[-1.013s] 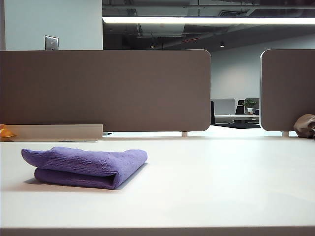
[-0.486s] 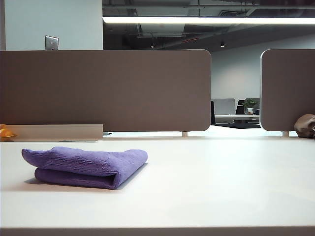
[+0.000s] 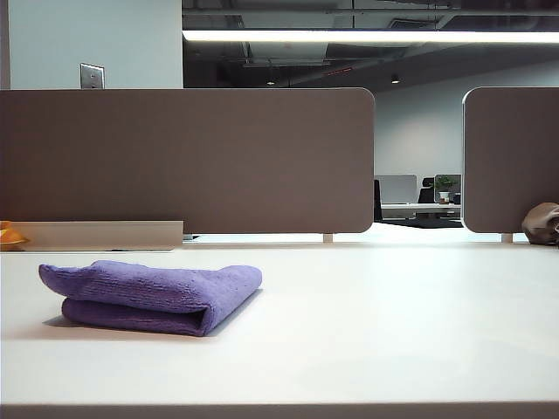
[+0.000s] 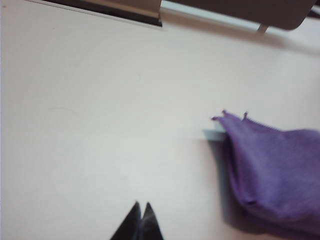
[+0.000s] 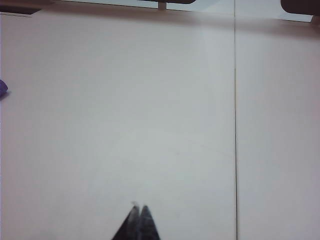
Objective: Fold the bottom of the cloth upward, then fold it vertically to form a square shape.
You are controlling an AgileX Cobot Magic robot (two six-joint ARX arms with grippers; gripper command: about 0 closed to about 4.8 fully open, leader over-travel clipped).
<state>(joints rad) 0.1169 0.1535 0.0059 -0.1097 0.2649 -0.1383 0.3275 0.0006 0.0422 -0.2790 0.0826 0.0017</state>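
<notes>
The purple cloth (image 3: 157, 295) lies folded into a thick, layered bundle on the left part of the white table (image 3: 367, 323). Neither arm shows in the exterior view. In the left wrist view the same cloth (image 4: 277, 172) rests off to one side of my left gripper (image 4: 142, 204), which is shut, empty and apart from it above bare table. My right gripper (image 5: 138, 207) is shut and empty too, over bare table, with only a sliver of the cloth (image 5: 2, 89) at the frame's edge.
Grey divider panels (image 3: 188, 161) stand along the table's far edge. A small brown-grey lumpy object (image 3: 542, 223) sits at the far right and something orange (image 3: 10, 236) at the far left. A thin seam (image 5: 235, 125) runs across the tabletop.
</notes>
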